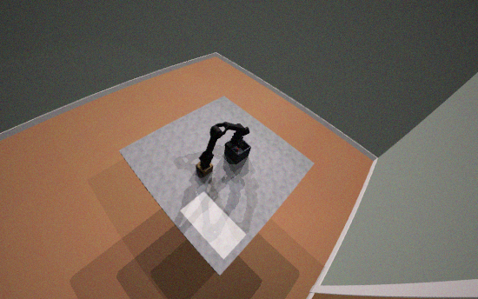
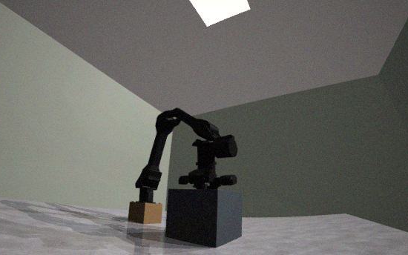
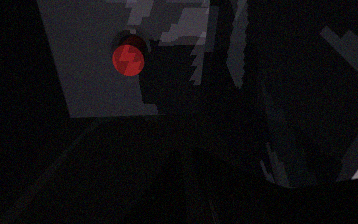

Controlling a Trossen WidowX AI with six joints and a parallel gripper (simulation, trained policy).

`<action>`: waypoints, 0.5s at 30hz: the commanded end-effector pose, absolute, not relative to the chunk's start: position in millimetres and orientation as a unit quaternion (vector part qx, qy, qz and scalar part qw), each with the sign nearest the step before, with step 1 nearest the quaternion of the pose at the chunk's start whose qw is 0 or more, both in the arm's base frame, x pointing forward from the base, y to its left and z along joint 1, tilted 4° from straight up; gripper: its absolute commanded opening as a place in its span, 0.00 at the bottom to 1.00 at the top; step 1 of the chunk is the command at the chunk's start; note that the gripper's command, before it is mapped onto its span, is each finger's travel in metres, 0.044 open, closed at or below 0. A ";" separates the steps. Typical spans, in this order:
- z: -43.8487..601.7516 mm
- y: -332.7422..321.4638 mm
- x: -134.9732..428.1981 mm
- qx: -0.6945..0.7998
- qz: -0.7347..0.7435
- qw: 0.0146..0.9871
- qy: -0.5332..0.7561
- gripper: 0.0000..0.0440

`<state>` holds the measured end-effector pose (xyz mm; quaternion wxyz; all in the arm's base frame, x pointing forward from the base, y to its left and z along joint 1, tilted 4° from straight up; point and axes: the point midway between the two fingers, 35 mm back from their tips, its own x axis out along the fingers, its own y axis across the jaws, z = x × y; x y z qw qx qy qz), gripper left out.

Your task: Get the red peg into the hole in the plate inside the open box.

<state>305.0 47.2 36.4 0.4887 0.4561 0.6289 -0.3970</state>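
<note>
tool (image 2: pixel 201 187) over dark box (image 1: pixel 232 157) (image 2: pixel 202 219) on gry tbl (image 1: pixel 274 167) (image 2: pixel 293 237).

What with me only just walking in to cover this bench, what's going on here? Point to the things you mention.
A black robot arm (image 1: pixel 212 138) (image 2: pixel 158 148) is reaching into an open box (image 1: pixel 237 159) (image 2: pixel 193 216) (image 3: pixel 295 150) to fit a red peg (image 3: pixel 128 60) into the plate (image 3: pixel 92 90) at the bottom. The gripper (image 1: pixel 237 144) (image 2: pixel 201 185) (image 3: pixel 185 156) is shut and holds nothing. The peg is off to one side of its fingers, apparently at the hole with its end standing proud, so it doesn't look fully in.
</note>
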 end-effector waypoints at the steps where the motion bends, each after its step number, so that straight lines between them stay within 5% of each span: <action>1: 48.4 47.4 315.0 0.471 -0.387 0.489 0.623 0.02; 15: 89.4 43.4 341.7 0.527 -0.339 0.471 0.621 0.05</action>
